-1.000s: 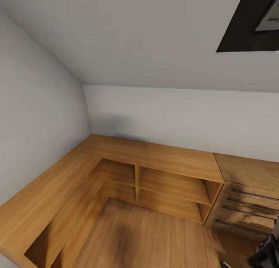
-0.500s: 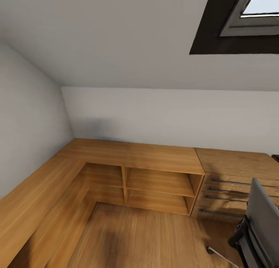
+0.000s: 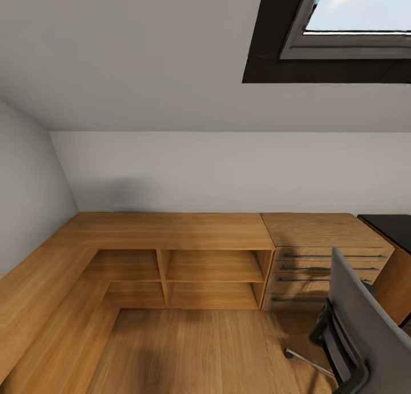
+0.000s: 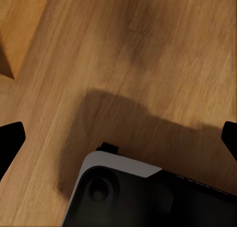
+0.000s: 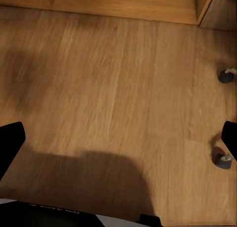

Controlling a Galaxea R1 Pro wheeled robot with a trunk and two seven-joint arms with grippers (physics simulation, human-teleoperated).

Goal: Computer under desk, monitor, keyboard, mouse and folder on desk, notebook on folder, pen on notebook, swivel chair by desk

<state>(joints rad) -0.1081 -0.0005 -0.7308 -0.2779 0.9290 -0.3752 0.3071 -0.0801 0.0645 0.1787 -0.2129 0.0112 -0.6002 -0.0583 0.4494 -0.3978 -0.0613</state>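
where shelves meet drawers, swivel chair (image 3: 365, 331) stands near desk (image 3: 394, 226).

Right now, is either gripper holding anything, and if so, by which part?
Nothing is held. In both wrist views the jaws stand wide apart over the bare wooden floor, with nothing between them. The swivel chair is untouched.

Wood shelving (image 3: 214, 265) beside drawer cabinet (image 3: 322, 251), under skylight (image 3: 354, 17)

Matt warm wood grain on floor (image 3: 228, 348), shelf unit (image 3: 171, 234) and drawer cabinet (image 3: 319, 231). Grey cloth on swivel chair (image 3: 371, 320) back; matt black desk (image 3: 391, 226) top.
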